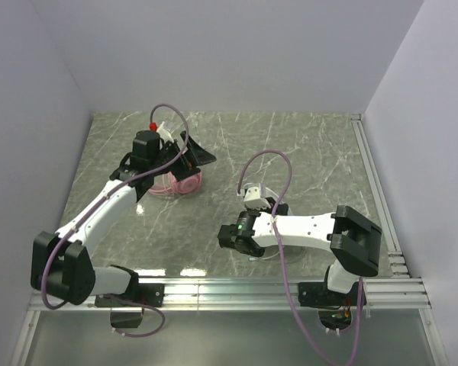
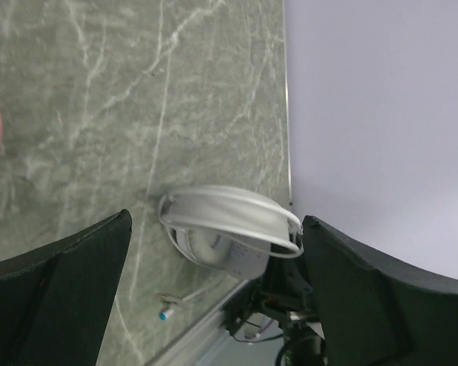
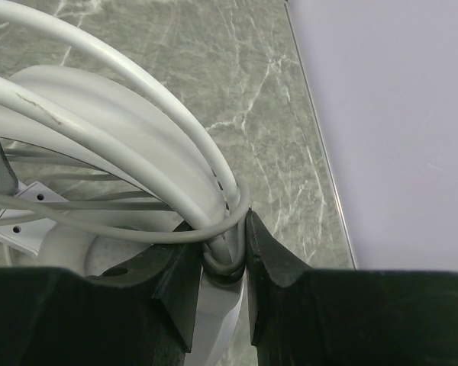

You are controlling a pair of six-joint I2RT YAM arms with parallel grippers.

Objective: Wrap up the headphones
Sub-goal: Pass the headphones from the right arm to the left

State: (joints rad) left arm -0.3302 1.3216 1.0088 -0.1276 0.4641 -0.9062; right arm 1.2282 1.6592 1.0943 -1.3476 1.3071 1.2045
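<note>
White headphones [image 3: 99, 107] w/ cable [image 3: 137, 233] in R pincer [image 3: 220, 245]

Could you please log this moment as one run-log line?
left gripper: open over pink headphones | right gripper: shut on cable of white headphones

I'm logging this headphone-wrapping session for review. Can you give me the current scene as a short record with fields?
pink headphones: on the table, far left, under the left tool
white headphones: centre-right, in the right tool
left tool: open, holding nothing
right tool: shut on white headphones, fingers pinching the band and cable loops
</note>
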